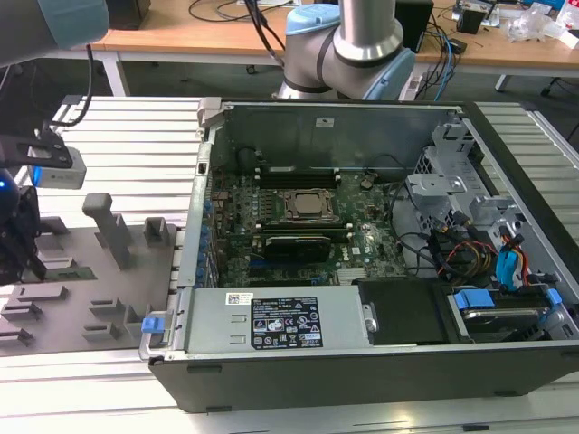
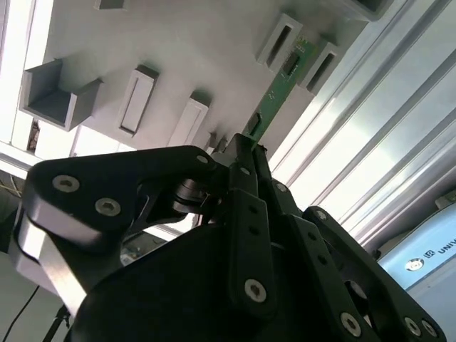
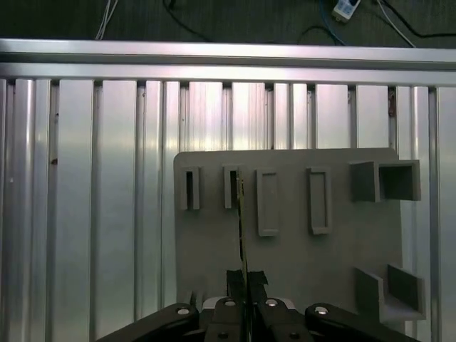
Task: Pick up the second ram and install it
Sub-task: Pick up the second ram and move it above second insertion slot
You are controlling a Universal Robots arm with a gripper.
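Note:
The second ram [image 2: 279, 84] is a slim green board with small dark chips. In the first wrist view it appears edge-on as a thin line [image 3: 241, 228]. My gripper [image 2: 243, 147] is shut on its near end, with the dark fingers [image 3: 235, 279] pressed against both faces. The ram's far end lies between two grey slot blocks on the holder plate [image 3: 299, 263]; I cannot tell whether it still sits in a slot. In the exterior view my gripper [image 1: 16, 242] hangs over that plate [image 1: 81, 289] at the exterior view's far left, well away from the open computer case [image 1: 362, 226].
Inside the case, the CPU socket [image 1: 306, 203] sits between black memory slots, with cables and drive bays to the exterior view's right. Upright grey blocks [image 1: 110, 231] rise from the holder plate. The ribbed aluminium table [image 3: 92, 178] runs under everything. The arm's base [image 1: 348, 50] stands behind the case.

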